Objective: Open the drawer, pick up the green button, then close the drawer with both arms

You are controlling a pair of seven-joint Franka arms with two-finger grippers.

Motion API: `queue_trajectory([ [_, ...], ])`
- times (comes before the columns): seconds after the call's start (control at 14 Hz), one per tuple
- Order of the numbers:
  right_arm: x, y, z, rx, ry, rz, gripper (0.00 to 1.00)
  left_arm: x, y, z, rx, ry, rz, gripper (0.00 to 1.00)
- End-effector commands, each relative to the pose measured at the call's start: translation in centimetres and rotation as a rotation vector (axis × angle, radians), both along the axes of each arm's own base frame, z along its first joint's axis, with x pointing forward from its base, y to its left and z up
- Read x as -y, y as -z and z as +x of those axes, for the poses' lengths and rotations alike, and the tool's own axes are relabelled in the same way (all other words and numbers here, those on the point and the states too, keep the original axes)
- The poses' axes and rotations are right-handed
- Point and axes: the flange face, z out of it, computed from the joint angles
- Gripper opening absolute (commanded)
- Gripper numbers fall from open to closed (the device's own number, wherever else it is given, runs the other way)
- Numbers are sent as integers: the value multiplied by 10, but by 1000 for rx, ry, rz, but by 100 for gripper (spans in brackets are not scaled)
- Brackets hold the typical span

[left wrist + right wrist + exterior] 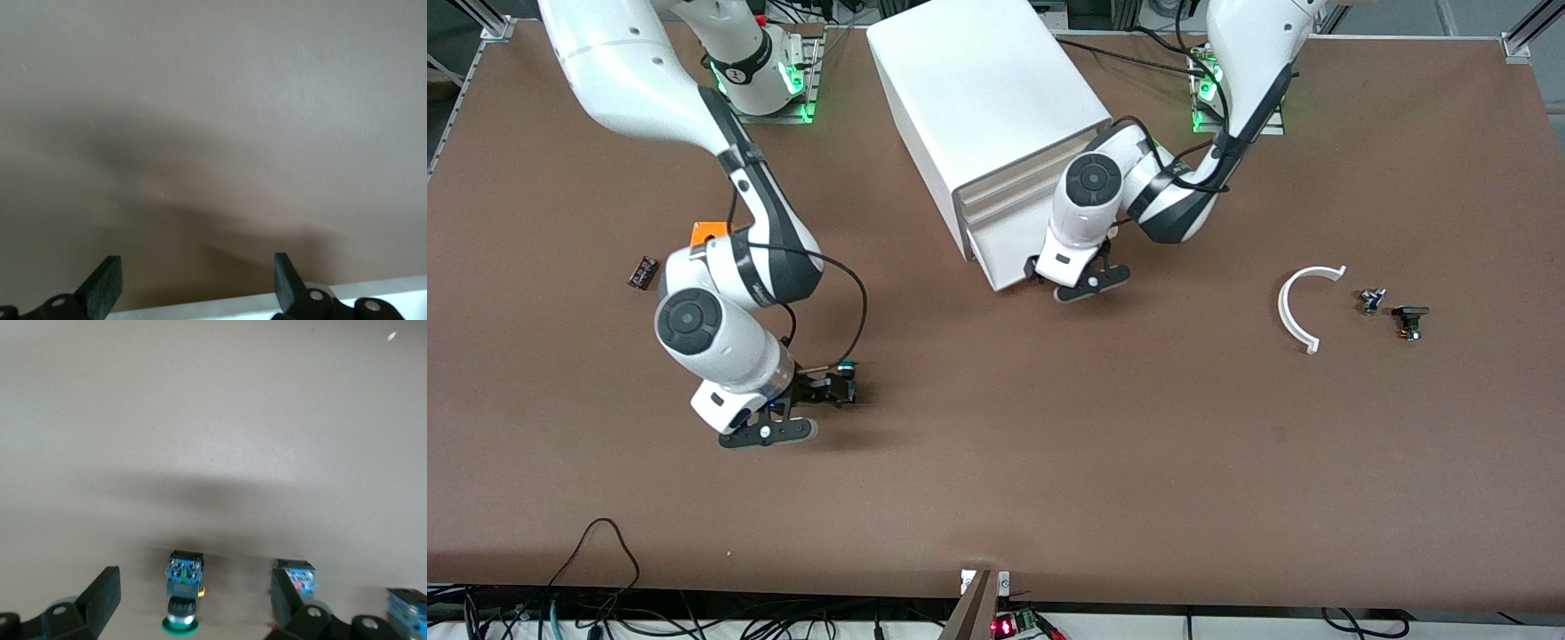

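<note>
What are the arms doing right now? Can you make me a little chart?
drawer: lowest one, sticking out a little
left gripper: open, at the drawer's front
button: green cap, lying on the table
right gripper: open, well above the button, not gripping
neighbour: another blue-bodied button below one finger

A plain brown matte surface point(1049, 462) carries a big white box cabinet point(987, 107) whose lowest white plastic tray drawer point(1009, 258) matches it. The small push button point(181, 600) has a green cap on a black and blue body. Both white arms have black joints and black hands point(823, 391) point(1089, 271). A white curved plastic strip point(1298, 307) lies toward the left arm's end, an orange block point(710, 233) toward the right arm's; the small piece point(642, 271) beside it looks dark, perhaps reddish.
</note>
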Motion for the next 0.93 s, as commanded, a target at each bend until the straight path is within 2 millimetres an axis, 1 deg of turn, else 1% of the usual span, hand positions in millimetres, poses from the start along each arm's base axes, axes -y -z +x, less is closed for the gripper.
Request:
queue_trajectory([
  [0.0, 4, -44, -12, -3, 1, -7, 100, 11, -3, -28, -7, 15, 1, 100],
  [0.07, 5, -56, -14, -1, 3, -8, 100, 19, -5, -36, -14, 19, -8, 100],
  [0.21, 9, -83, -20, 3, 8, -12, 100, 24, -6, -45, -25, 27, -16, 100],
  [0.36, 27, -111, -27, -15, 22, -26, 100, 26, -8, -47, -30, 32, -20, 100],
  [0.43, 43, -126, -29, -16, 39, -30, 100, 28, -8, -50, -34, 38, -19, 100],
  [0.5, 55, -140, -34, -31, 54, -35, 100, 33, -8, -57, -39, 51, -23, 100],
  [0.57, 67, -149, -38, -45, 70, -41, 100, 34, -5, -59, -45, 51, -21, 100],
  [0.64, 78, -160, -45, -52, 81, -47, 100, 34, -5, -59, -47, 50, -22, 100],
  [0.71, 83, -172, -55, -53, 83, -50, 100, 35, -5, -59, -46, 50, -23, 100],
  [0.86, 95, -188, -76, -50, 92, -59, 100, 36, -10, -58, -38, 54, -28, 100],
])
